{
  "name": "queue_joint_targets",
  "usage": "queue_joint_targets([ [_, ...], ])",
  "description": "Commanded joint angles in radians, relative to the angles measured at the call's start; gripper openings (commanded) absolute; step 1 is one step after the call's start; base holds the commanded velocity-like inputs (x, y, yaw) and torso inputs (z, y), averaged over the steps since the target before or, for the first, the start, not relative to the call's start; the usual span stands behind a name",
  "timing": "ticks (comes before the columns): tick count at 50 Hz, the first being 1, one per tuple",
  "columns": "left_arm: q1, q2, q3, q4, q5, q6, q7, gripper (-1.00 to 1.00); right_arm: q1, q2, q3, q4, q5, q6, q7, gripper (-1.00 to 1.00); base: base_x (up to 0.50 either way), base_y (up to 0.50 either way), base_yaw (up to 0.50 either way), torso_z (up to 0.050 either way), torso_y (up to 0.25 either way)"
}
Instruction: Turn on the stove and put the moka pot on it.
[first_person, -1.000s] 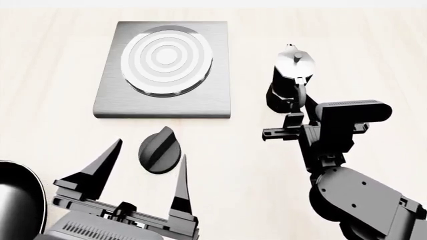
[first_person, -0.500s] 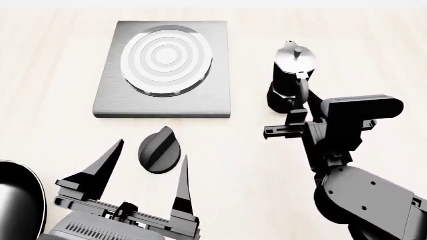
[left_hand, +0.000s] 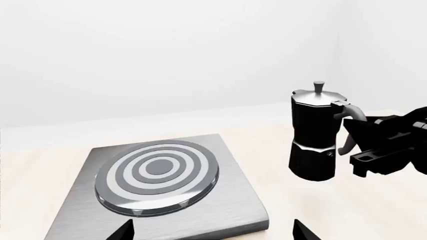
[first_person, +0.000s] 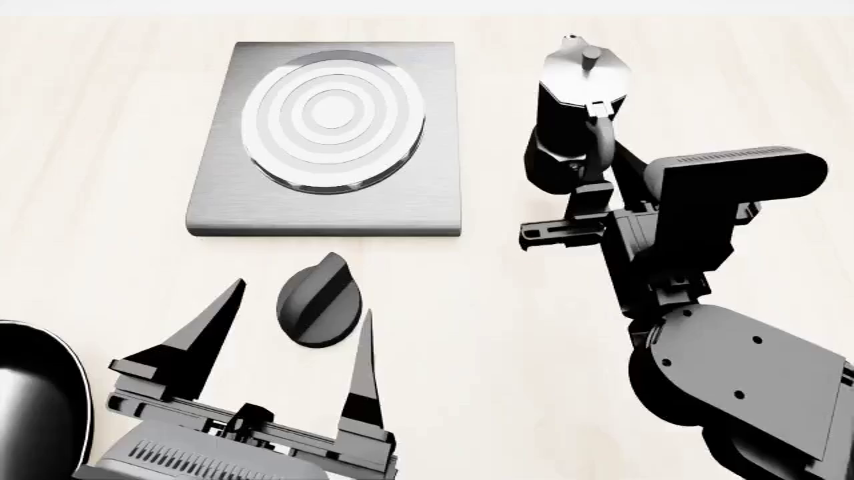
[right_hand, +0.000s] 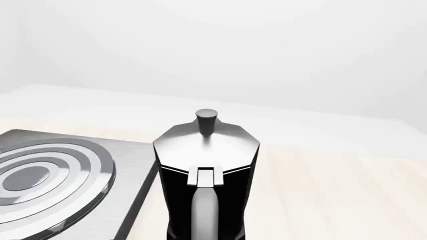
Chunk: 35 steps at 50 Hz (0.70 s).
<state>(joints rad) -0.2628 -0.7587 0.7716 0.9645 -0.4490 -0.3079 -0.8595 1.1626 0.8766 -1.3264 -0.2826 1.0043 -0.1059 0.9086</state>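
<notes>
The stove plate (first_person: 327, 195) lies flat at the back left, and its black knob (first_person: 318, 300) sits on the table in front of it. My left gripper (first_person: 299, 306) is open, one finger on each side of the knob without touching it. In the left wrist view its fingertips (left_hand: 123, 233) frame the stove's (left_hand: 220, 210) near edge. The moka pot (first_person: 571, 105) stands upright to the right of the stove and looks raised a little off the table. My right gripper (first_person: 603, 192) is shut on its black handle (right_hand: 205, 212). The left wrist view shows the right gripper (left_hand: 357, 147) clamping the moka pot's (left_hand: 313, 135) handle.
A black frying pan (first_person: 34, 390) pokes in at the near left corner, beside my left arm. Pale wooden table (first_person: 120, 260) surrounds the stove on all sides.
My right gripper has carried the moka pot away from me and slightly towards the stove, and the pot looks larger, so higher. The left gripper and the knob have not moved.
</notes>
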Motion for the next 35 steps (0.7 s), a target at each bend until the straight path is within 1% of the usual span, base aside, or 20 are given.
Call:
queue_joint_targets([
  [1,0.009,-0.009,-0.004,-0.005,-0.001,0.019,0.000,1.00,0.076,-0.060,0.034,0.032,-0.010,0.039,-0.027,-1.00,0.00,0.00,0.00,0.000,0.000],
  [17,0.002,-0.016,-0.012,0.000,-0.021,0.022,-0.004,1.00,0.177,-0.217,0.060,0.189,0.023,0.081,-0.114,-1.00,0.00,0.00,0.00,0.000,0.001],
  [29,0.002,-0.023,-0.019,-0.006,-0.029,0.032,-0.005,1.00,0.238,-0.317,0.074,0.299,0.032,0.094,-0.181,-1.00,0.00,0.00,0.00,0.000,0.001],
  [35,0.004,-0.028,-0.022,-0.005,-0.033,0.038,-0.007,1.00,0.258,-0.386,0.081,0.371,0.032,0.085,-0.221,-1.00,0.00,0.00,0.00,0.000,0.002],
])
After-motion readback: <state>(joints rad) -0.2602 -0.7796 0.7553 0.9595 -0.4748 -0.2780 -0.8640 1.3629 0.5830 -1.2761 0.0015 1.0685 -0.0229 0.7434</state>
